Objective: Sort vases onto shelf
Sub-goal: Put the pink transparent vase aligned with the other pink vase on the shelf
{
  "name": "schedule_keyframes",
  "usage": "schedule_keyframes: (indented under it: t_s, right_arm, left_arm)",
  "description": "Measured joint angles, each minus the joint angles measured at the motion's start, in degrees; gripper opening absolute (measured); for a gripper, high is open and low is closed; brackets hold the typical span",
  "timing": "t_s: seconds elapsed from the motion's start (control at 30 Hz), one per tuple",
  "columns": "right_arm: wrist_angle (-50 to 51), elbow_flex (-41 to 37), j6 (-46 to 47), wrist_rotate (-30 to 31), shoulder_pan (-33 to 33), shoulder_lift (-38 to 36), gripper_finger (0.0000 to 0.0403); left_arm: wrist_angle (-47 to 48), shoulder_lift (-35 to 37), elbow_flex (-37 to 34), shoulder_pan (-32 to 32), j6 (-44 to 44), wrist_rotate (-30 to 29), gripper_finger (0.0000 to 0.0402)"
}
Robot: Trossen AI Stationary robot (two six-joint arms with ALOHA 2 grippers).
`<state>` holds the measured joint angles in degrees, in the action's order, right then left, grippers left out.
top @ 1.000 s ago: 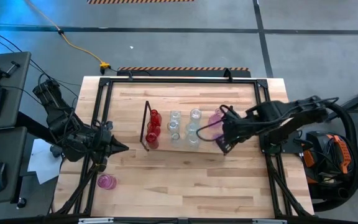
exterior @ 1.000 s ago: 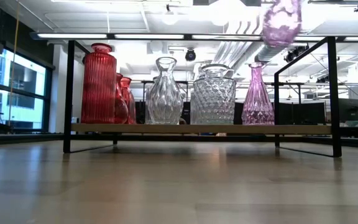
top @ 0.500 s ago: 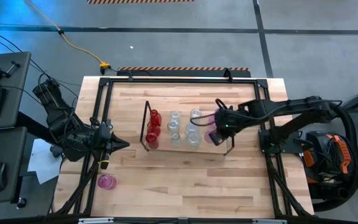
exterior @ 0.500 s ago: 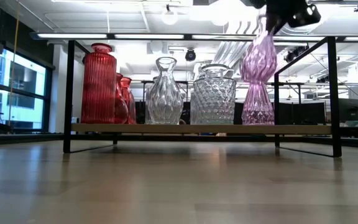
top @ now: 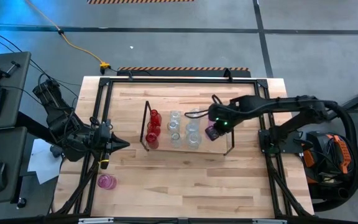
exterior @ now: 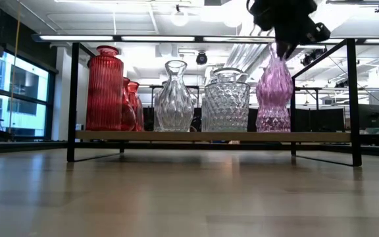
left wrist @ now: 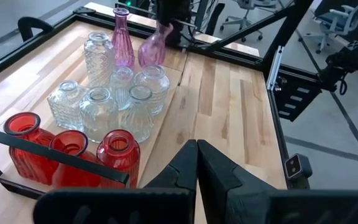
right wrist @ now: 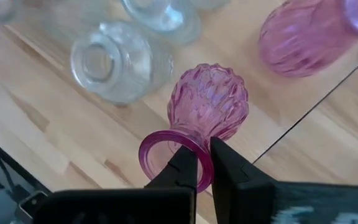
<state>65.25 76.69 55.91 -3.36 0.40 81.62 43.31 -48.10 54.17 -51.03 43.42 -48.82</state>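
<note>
One pink vase (top: pixel 106 182) stands alone on the bench (top: pixel 185 180), nearer than the shelf (top: pixel 146 144). Beside it, left pincer (top: pixel 124 145) waits together. At the shelf's far end, right pincer (right wrist: pixel 202 168) is clamped on a pink vase's rim (right wrist: pixel 166 154), vase over the board.

Tabletop (top: pixel 185 180): light wood planks, edged by a black metal frame (top: pixel 179 79).
Floor (top: pixel 166 43): grey concrete beyond the tabletop, crossed by dark seams.
Yellow cable (top: pixel 79 48): on the floor beyond the tabletop's far left corner.
Windows (exterior: pixel 8 99): left of the tabletop.
Ceiling lights (exterior: pixel 110 38): long strips overhead.
Office chairs (left wrist: pixel 334 25): beyond the tabletop.
</note>
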Motion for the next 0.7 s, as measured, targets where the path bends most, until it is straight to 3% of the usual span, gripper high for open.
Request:
schedule_keyframes:
  t_s: [0.23,0.7]
  right_arm:
    - [-0.9,0.0,-1.9,-2.4,-0.4,5.1,0.0000]
    - [1.9,0.0,-0.9,-4.4,-4.1,5.5,0.0000]
  left_arm:
    - [0.1,0.0,0.0,0.0,0.0,0.0,0.0000]
    - [0.2,0.0,0.0,0.0,-0.1,0.0,0.0000]
